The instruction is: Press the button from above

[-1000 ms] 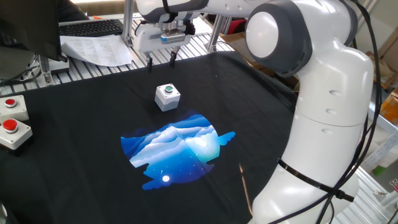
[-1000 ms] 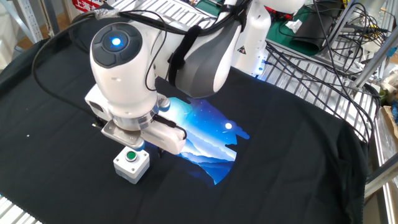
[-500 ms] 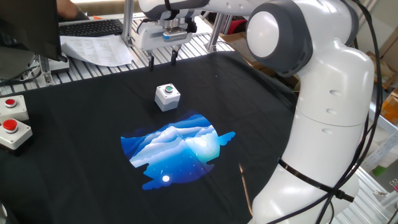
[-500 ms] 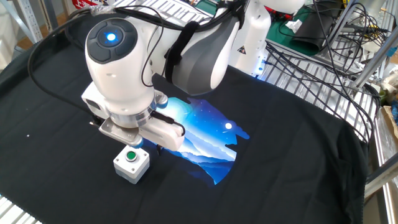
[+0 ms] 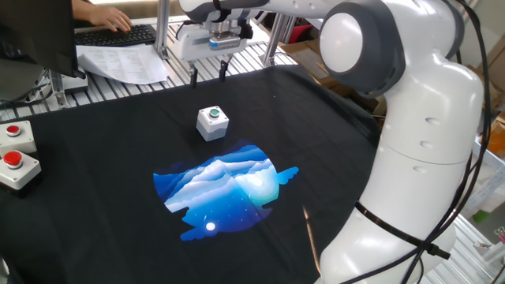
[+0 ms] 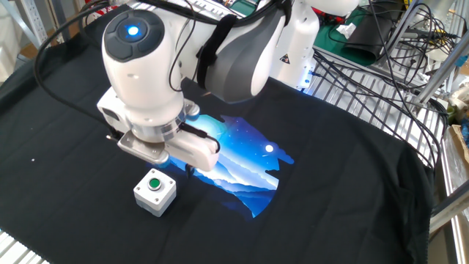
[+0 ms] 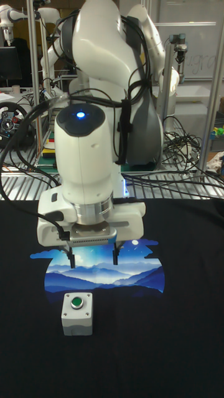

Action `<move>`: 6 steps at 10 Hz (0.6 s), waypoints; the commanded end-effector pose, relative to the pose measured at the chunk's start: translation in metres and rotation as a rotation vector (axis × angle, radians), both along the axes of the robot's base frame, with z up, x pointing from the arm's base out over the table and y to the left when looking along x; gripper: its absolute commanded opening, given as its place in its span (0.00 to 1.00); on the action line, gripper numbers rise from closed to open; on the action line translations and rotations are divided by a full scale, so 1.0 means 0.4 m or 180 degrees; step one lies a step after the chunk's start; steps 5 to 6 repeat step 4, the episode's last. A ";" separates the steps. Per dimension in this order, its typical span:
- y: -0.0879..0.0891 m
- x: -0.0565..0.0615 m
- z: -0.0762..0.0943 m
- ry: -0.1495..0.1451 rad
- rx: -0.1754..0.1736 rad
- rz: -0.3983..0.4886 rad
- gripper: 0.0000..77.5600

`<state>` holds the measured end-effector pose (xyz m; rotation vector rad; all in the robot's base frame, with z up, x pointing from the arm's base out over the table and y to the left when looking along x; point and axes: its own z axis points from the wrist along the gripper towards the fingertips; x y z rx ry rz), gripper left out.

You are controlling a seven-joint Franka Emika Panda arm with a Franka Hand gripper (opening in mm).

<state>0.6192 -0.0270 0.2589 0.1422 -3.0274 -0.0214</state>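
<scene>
Seemingly the press is still to come: the gripper (image 7: 93, 257), fingers spread wide and holding nothing, hangs in the air with the button (image 7: 76, 302) untouched below and slightly off to one side of it, so aligning and descending both remain.

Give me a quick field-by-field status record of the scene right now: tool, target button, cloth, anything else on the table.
tool: open, a clear gap between the fingertips, holding nothing
tool position: raised above the black cloth, not touching the button box
button: green, round, facing up in the top of the light-grey box
box location: on the black cloth, just beside the blue mountain print
other items: two off-white boxes with red buttons at the table edge in one fixed view
background: a person's hand on a keyboard
</scene>
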 end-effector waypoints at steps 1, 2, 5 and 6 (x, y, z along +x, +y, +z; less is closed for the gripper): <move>-0.004 -0.001 0.008 -0.0022 0.0003 -0.0004 1.00; -0.004 -0.001 0.008 -0.0025 0.0004 -0.0005 1.00; -0.004 -0.001 0.008 -0.0027 0.0002 -0.0016 0.01; -0.004 -0.001 0.008 -0.0027 0.0002 -0.0016 0.01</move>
